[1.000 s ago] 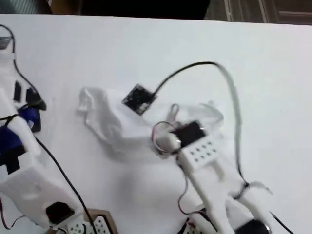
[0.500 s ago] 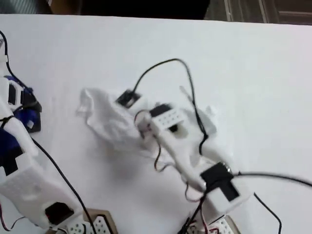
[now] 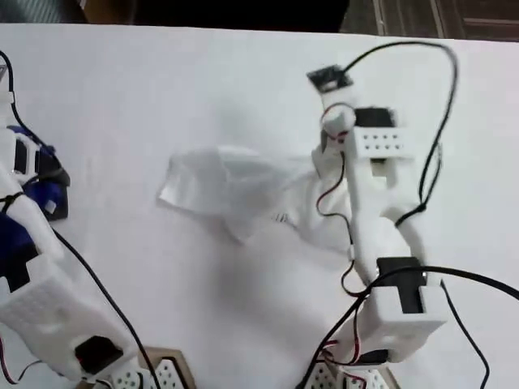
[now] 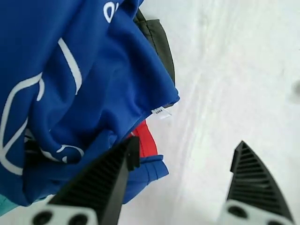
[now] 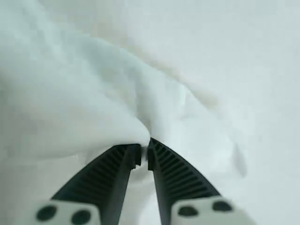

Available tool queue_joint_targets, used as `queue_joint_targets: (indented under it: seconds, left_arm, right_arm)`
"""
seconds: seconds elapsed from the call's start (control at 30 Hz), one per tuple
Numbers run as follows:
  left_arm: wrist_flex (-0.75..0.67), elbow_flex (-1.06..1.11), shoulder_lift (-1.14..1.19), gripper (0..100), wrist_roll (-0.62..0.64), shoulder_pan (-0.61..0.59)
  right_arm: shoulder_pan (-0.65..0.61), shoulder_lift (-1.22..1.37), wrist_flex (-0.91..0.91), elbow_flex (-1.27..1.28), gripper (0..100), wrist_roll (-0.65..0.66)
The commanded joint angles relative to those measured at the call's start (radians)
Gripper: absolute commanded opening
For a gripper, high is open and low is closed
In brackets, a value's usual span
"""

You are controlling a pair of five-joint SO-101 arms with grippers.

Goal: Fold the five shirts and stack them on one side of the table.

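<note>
A white shirt [image 3: 243,190] lies crumpled in the middle of the white table [image 3: 162,89]. My right gripper [image 3: 323,160] is shut on the shirt's right edge and holds that part lifted; its wrist view shows white cloth [image 5: 84,108] pinched between the black fingers [image 5: 173,173] of the right gripper [image 5: 143,152]. A pile of shirts sits at the table's left edge, with a blue shirt [image 4: 70,84] on top, a dark one [image 4: 159,42] and a red one [image 4: 145,140] under it. My left gripper [image 4: 185,150] hangs open over the pile's edge, holding nothing.
Black cables loop over the right arm [image 3: 389,235] and trail down the left arm [image 3: 49,292]. The far and right parts of the table are bare white.
My right gripper has swung from the middle of the shirt toward the far right, pulling the shirt's right side with it and stretching the cloth. The left arm has barely moved.
</note>
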Motion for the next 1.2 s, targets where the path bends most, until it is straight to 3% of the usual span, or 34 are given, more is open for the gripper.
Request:
queue_joint_targets:
  seconds: [0.0, 0.07, 0.2, 0.27, 0.4, 0.57, 0.77, 1.0, 1.17]
  left_arm:
    - [0.018, -0.002, -0.064, 33, -0.006, -0.002]
    - [0.018, -0.001, -0.064, 33, -0.006, -0.002]
    - [0.018, -0.001, -0.064, 33, -0.006, 0.000]
    - [0.018, -0.001, -0.064, 33, -0.006, 0.000]
    - [0.018, -0.001, -0.064, 33, -0.006, 0.000]
    - [0.018, -0.001, -0.064, 33, -0.006, -0.006]
    - [0.018, -0.001, -0.064, 33, -0.006, -0.006]
    - [0.018, -0.001, -0.064, 33, -0.006, -0.006]
    - [0.018, 0.042, -0.069, 33, -0.008, -0.008]
  right_arm:
    - [-0.007, -0.031, 0.104, -0.161, 2.6, 0.000]
    - [-0.048, -0.061, 0.157, -0.210, 6.3, 0.000]
    - [-0.165, -0.122, 0.232, -0.258, 28.3, 0.000]
    - [-0.243, -0.151, 0.254, -0.255, 33.8, 0.000]
    - [-0.456, -0.154, 0.251, -0.235, 28.6, -0.009]
    - [-0.647, -0.042, 0.088, -0.086, 24.7, -0.009]
    - [-0.668, 0.157, -0.101, -0.037, 24.7, -0.009]
    - [-0.736, 0.271, -0.108, -0.264, 24.5, -0.015]
    - [-0.762, 0.367, -0.113, -0.407, 24.5, -0.163]
